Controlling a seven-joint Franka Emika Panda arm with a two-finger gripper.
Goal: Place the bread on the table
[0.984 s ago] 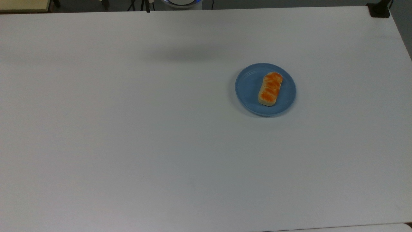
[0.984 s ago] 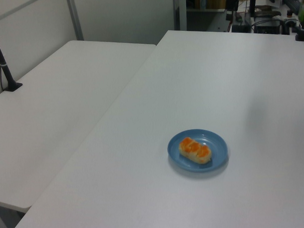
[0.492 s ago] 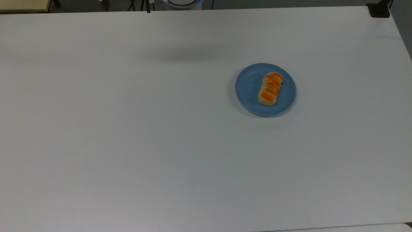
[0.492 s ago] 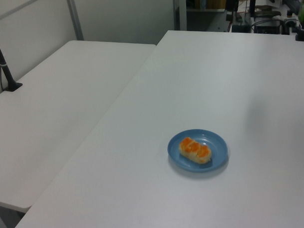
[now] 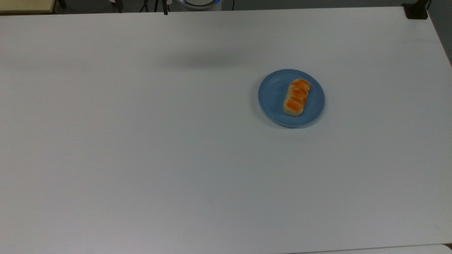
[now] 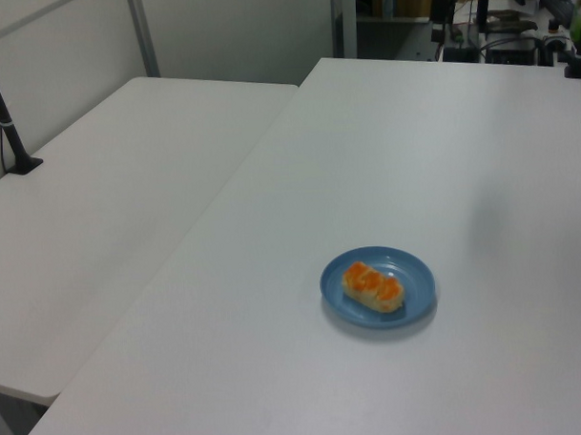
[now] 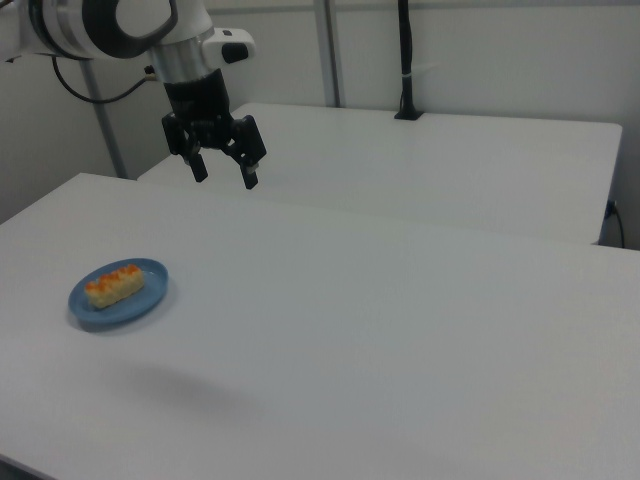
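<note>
The bread (image 5: 296,97) (image 6: 373,286) (image 7: 114,284), a small beige loaf with orange-brown glazed top, lies on a round blue plate (image 5: 273,102) (image 6: 415,270) (image 7: 95,309). The plate rests on the white table (image 5: 141,141) (image 6: 365,158) (image 7: 400,330). In the right view my gripper (image 7: 224,175) hangs high above the table, well to the right of the plate and further back. Its two black fingers are spread open with nothing between them.
A second white table (image 6: 99,215) (image 7: 450,160) adjoins the main one. A black post on a clamp (image 6: 6,122) (image 7: 405,60) stands at its edge. Another black clamp (image 5: 416,12) sits on the main table's corner at the top view's top right.
</note>
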